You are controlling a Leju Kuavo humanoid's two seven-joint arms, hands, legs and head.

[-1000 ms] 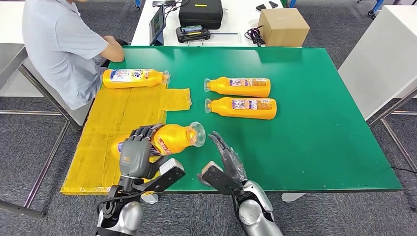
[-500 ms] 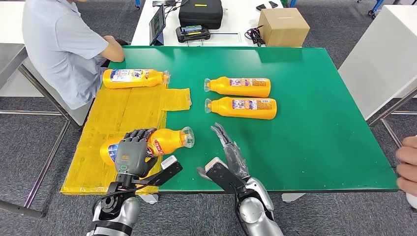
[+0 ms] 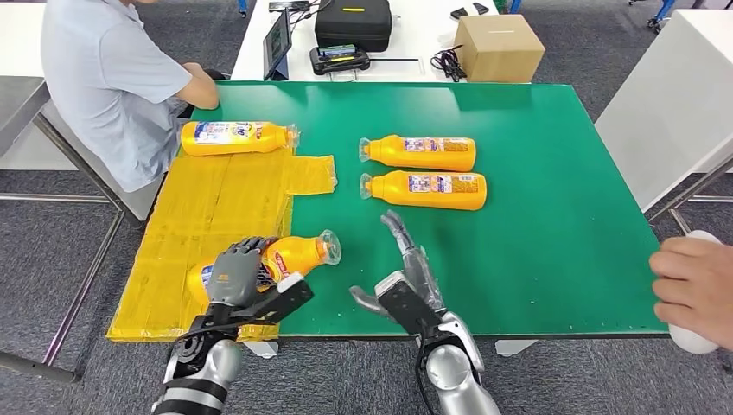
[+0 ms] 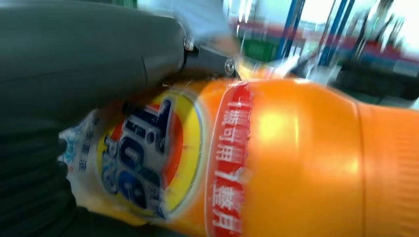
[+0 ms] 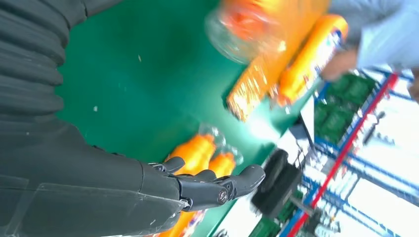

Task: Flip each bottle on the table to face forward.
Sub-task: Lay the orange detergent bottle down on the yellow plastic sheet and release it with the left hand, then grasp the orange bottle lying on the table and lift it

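My left hand (image 3: 233,274) grips an orange bottle (image 3: 290,257) lying over the yellow mat (image 3: 216,207) at the table's front left, its clear-wrapped cap pointing right. Up close, the bottle (image 4: 276,158) shows its colourful front label under my fingers (image 4: 74,54). My right hand (image 3: 411,272) hovers open just right of that cap, fingers (image 5: 217,190) stretched out and holding nothing. Two more orange bottles (image 3: 419,152) (image 3: 425,189) lie side by side mid-table with labels up. Another bottle (image 3: 235,137) lies at the mat's far end.
The green table (image 3: 553,225) has free room on its right half. A seated person (image 3: 104,78) is at the far left corner. Another person's hand (image 3: 696,285) reaches in at the right edge. A cardboard box (image 3: 497,47) and black case (image 3: 352,23) sit on the white table behind.
My left hand has lowered the held bottle towards the mat and drawn it left. My right hand has lifted slightly forward. A person's hand has come in at the right edge.
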